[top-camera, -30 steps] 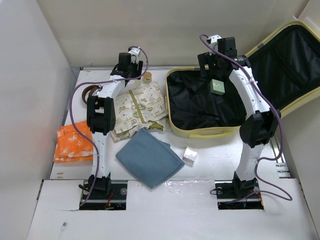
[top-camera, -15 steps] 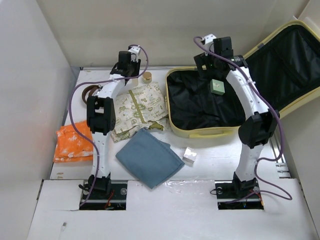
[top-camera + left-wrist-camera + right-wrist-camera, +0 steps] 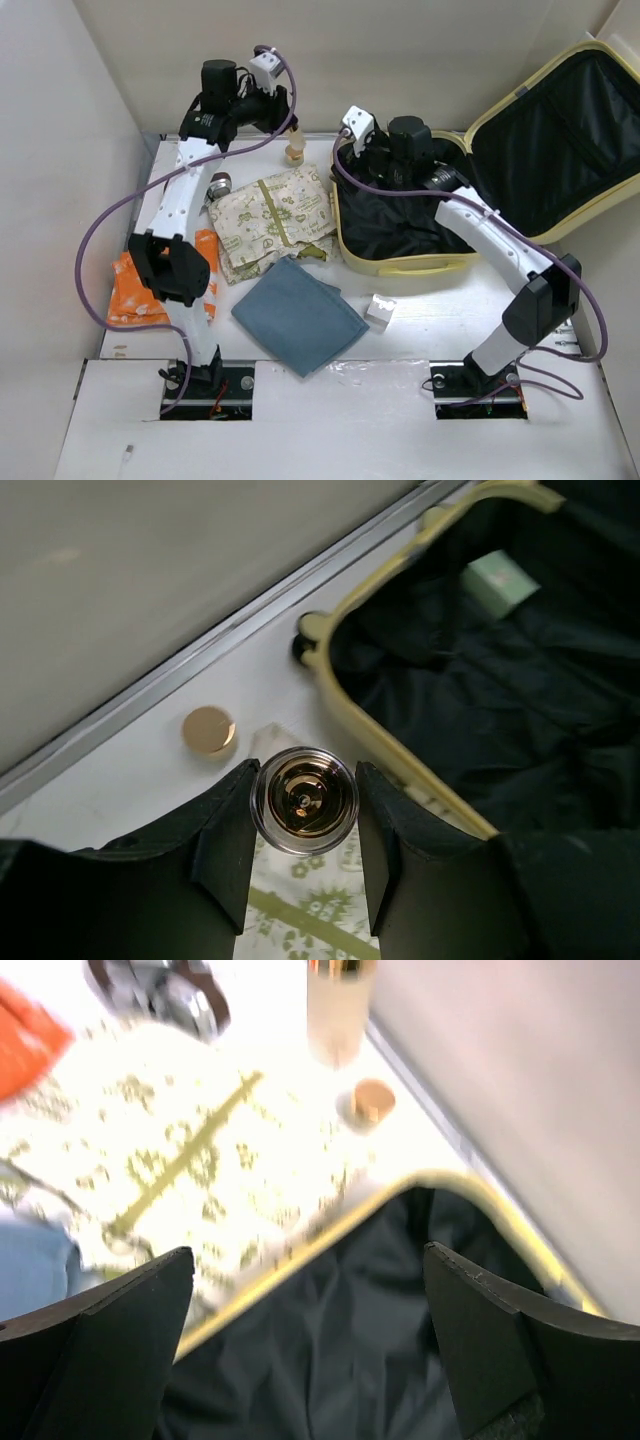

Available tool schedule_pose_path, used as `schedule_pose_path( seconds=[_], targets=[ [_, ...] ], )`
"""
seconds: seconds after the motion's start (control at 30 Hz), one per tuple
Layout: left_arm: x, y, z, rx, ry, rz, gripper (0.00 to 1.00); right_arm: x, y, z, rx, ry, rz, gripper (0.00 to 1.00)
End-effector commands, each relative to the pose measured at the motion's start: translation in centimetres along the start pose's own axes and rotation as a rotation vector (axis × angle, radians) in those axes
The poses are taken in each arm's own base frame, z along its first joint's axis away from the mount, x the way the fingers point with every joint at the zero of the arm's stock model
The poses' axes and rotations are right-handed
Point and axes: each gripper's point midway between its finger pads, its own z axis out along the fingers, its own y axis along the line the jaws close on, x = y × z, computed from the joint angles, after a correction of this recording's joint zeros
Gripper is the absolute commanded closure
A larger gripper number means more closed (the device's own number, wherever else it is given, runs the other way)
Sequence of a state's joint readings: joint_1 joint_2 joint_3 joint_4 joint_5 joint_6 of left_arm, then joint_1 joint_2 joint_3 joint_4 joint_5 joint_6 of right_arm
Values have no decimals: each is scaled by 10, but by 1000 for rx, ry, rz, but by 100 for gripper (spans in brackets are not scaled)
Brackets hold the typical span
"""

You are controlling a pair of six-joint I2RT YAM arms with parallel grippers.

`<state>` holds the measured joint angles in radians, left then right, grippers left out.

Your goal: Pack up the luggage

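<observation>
The luggage (image 3: 410,267) lies open at the right rear of the counter (image 3: 440,320), black lining up, its lid tilted back toward the right wall. A small green box (image 3: 500,580) rests on the lining.

The left jaws are clenched on a round, gold-topped bottle (image 3: 303,800). One finger (image 3: 225,850) presses each side of it, and it is lifted off the counter. It hangs near the rear wall, just left of the luggage's far-left corner and above the edge of a patterned cloth (image 3: 275,215). A loose gold cap (image 3: 209,730) sits on the counter beside it, apart from the bottle.

The right jaws are spread fully wide with nothing between them and touch nothing. Their fingers (image 3: 100,1350) hover over the luggage's far-left corner, above the lining and the yellow rim.

Nearer the arms lie a blue cloth (image 3: 298,312), an orange cloth (image 3: 135,290) at the left, and a small white box (image 3: 380,312) in front of the luggage.
</observation>
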<state>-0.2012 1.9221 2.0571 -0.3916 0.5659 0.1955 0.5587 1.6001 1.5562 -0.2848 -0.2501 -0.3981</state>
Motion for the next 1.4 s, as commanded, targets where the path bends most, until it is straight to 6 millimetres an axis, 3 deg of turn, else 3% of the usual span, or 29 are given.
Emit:
schedule_pose_path(
  seconds=[0.0, 0.03, 0.2, 0.4, 0.53, 0.6, 0.63, 0.7, 0.77, 0.8, 0.87, 0.93, 0.97, 1.0, 1.03, 1.1, 1.13, 1.2, 1.37],
  targets=[
    [-26, -61, -31, 227, -40, 8, 100, -39, 4, 15, -50, -189, -28, 0],
    [-25, -74, -31, 270, -32, -17, 100, -38, 8, 20, -72, -195, -9, 0],
    [-32, -95, -39, 332, -38, -26, 100, -58, 10, 21, -84, -306, 28, 0],
    [-24, -119, -43, 394, -14, -54, 100, -51, 20, 46, -106, -318, 107, 0],
    [-27, -124, -48, 412, -21, -57, 100, -40, 18, 62, -91, -297, 162, 12],
    [-24, -123, -46, 412, -19, -59, 100, -42, 19, 68, -104, -306, 191, 23],
    [-22, -126, -48, 422, -12, -75, 100, -43, 13, 67, -93, -315, 200, 36],
    [-12, -125, -44, 424, 11, -93, 100, -47, 13, 69, -104, -333, 221, 51],
    [-14, -126, -47, 423, 2, -78, 100, -52, 14, 68, -111, -352, 222, 72],
    [-10, -126, -46, 424, 12, -86, 100, -48, 15, 69, -113, -344, 225, 89],
    [-7, -119, -43, 376, 23, -91, 45, -52, 12, 61, -89, -350, 238, 100],
    [-7, -109, -38, 323, 25, -88, 1, -41, -4, 55, -25, -321, 265, 100],
    [-7, -104, -36, 293, 28, -87, 1, -40, -10, 46, 4, -309, 286, 100],
    [-8, -91, -32, 219, 27, -81, 1, -28, -22, 42, 63, -268, 315, 100],
    [-12, -83, -32, 174, 20, -74, 1, -2, -33, 35, 102, -172, 351, 100],
    [-11, -55, -29, 10, 23, -81, 1, 21, -53, 15, 188, -77, 379, 100],
    [-13, -45, -29, -43, 16, -75, 1, 59, -58, 6, 236, 64, 421, 100],
    [-10, -24, -27, -152, 21, -74, 1, 89, -85, -23, 314, 179, 463, 100],
    [27, 3, -22, -265, 107, -59, 1, 210, -107, -88, 494, 633, 583, 100]
  ],
)
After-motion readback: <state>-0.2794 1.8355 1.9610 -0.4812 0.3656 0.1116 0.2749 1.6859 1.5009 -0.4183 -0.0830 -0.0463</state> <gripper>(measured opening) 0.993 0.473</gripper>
